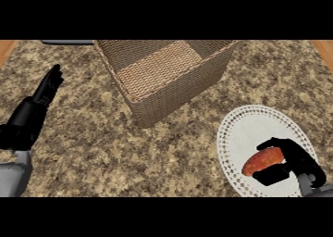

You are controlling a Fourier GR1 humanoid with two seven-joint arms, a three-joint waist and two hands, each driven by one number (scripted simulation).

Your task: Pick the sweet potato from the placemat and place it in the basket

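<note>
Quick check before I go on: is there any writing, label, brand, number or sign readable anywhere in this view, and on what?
None. No text, number or sign shows on the woven basket, the white placemat, the sweet potato, the stone counter, the left hand or the right hand. The dark object at the top edge is mostly cut off; no marking can be made out on it.

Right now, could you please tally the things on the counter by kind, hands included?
Baskets: 1, the basket
Placemats: 1, the white placemat
Sweet potatoes: 1, the sweet potato
Hands: 2, the left hand and the right hand
Total: 5
</note>
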